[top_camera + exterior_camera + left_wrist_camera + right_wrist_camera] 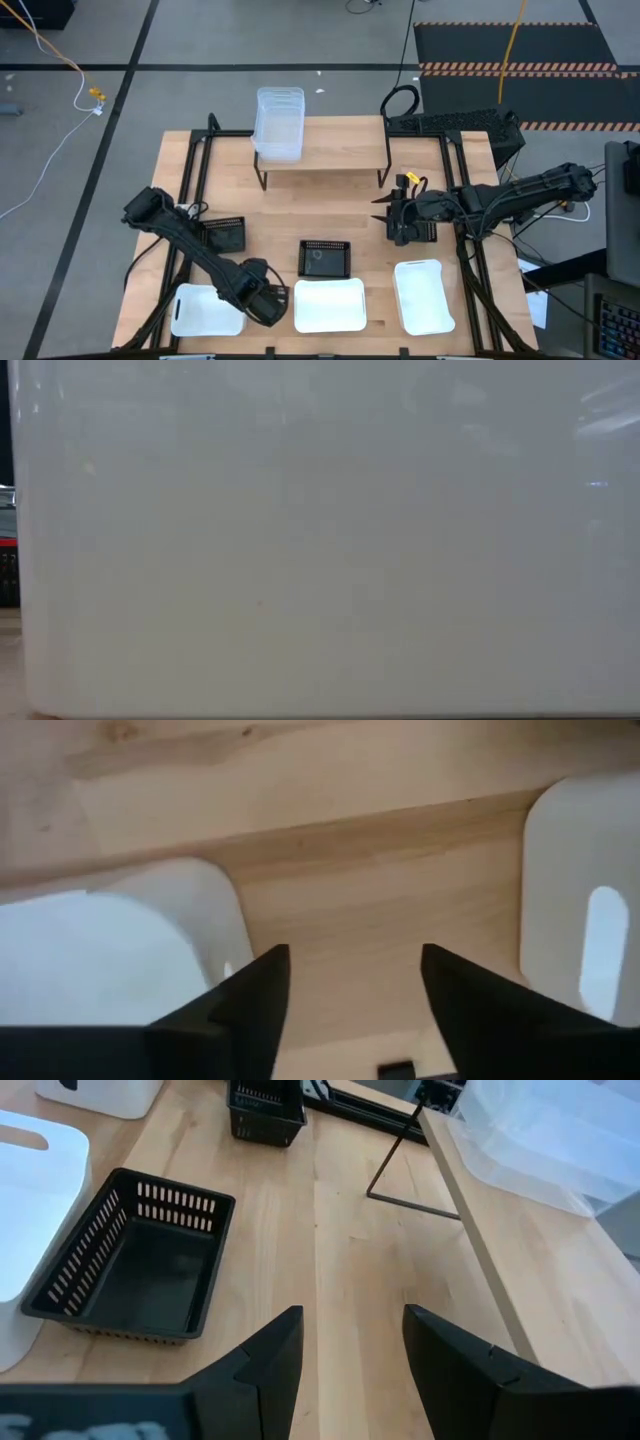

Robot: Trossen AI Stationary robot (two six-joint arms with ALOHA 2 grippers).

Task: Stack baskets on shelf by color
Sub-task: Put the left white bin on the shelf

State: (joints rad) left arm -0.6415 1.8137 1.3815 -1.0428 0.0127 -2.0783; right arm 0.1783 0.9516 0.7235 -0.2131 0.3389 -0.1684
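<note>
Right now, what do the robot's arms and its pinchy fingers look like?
Both arms are dark, almost black, built from jointed segments with black cables running along them. The right arm has a small yellow bit near its gripper. The left gripper ends in two flat, black, wedge-shaped fingers with squared tips. The right gripper's fingers look the same: matte black, angular and plain.

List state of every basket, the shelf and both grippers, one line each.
clear baskets: nested stack on the shelf's left end
shelf: right part bare
white baskets: three, unstacked, along the table's front edge
black baskets: three visible, apart, on table
left gripper: open, empty
right gripper: open, empty
</note>
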